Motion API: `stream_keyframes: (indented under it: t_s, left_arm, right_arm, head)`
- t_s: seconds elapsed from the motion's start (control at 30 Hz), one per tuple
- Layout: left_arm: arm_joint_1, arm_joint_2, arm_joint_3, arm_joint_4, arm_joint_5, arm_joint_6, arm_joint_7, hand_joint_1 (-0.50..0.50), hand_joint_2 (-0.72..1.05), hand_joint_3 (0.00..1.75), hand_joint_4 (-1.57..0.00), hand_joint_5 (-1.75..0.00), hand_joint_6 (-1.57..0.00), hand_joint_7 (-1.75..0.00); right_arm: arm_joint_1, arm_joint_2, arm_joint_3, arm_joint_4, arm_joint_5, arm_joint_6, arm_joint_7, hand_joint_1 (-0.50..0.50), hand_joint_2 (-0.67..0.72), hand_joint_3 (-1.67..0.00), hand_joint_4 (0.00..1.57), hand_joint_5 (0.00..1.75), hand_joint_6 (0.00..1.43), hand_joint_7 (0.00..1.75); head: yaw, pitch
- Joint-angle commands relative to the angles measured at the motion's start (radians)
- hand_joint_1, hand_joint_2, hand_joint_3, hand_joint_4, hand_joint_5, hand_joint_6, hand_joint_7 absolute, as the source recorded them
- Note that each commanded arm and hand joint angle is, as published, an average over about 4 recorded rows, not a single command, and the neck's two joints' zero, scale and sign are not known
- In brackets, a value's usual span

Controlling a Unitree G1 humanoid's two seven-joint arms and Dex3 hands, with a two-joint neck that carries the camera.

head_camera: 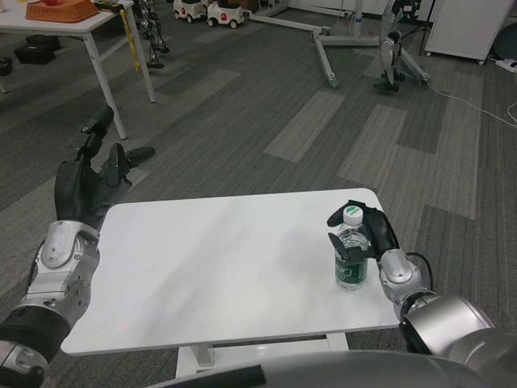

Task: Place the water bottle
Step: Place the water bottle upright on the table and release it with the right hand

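While upright on the table (202,275), water bottle (350,260) sits in right robot hand (363,234).

Upright water bottle (350,259) in right hand (365,233)

Grey striped carpet (266,97), white side table (97,32)
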State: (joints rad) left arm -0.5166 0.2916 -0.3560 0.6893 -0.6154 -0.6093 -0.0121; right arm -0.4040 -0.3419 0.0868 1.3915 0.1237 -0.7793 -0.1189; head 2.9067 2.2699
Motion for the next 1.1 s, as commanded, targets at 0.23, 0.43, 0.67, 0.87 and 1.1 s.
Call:
stream_keyframes:
  t_s: [0.23, 0.43, 0.67, 0.87, 1.1]
  left_arm:
    - [-0.005, 0.006, 0.007, -0.014, 0.006, 0.000, 0.000, -0.48, 1.05, 0.79, -0.71, -0.72, -0.27, -0.21]
    - [-0.005, 0.008, 0.002, -0.014, 0.006, 0.000, 0.000, -0.47, 1.05, 0.79, -0.71, -0.72, -0.29, -0.21]
    - [-0.003, 0.008, 0.003, -0.014, 0.006, 0.000, 0.000, -0.48, 1.05, 0.79, -0.71, -0.72, -0.27, -0.21]
    - [-0.003, 0.009, 0.003, -0.014, 0.006, 0.000, 0.000, -0.47, 1.05, 0.79, -0.71, -0.72, -0.26, -0.21]
    - [-0.003, 0.009, 0.006, -0.014, 0.006, 0.000, 0.000, -0.47, 1.05, 0.79, -0.71, -0.72, -0.26, -0.21]
  right_arm:
    - [-0.005, 0.011, 0.001, -0.026, 0.001, -0.043, -0.035, -0.46, -0.60, -1.45, 1.44, 1.65, 1.13, 1.19]
    - [-0.009, 0.026, 0.002, -0.024, -0.036, -0.046, -0.079, -0.46, -0.60, -1.51, 1.41, 1.65, 1.17, 1.19]
    - [-0.010, 0.029, 0.002, 0.001, -0.036, -0.046, -0.100, -0.46, -0.60, -1.51, 1.40, 1.65, 1.18, 1.19]
    - [-0.009, 0.034, 0.002, 0.007, -0.038, -0.046, -0.106, -0.46, -0.60, -1.51, 1.37, 1.65, 1.17, 1.12]
    - [-0.008, 0.033, 0.002, 0.007, -0.037, -0.046, -0.107, -0.47, -0.60, -1.49, 1.24, 1.36, 0.88, 0.89]
  head:
    - [-0.005, 0.001]
    - [-0.003, 0.000]
    - [-0.003, -0.004]
    - [-0.003, 0.000]
    - [-0.001, 0.000]
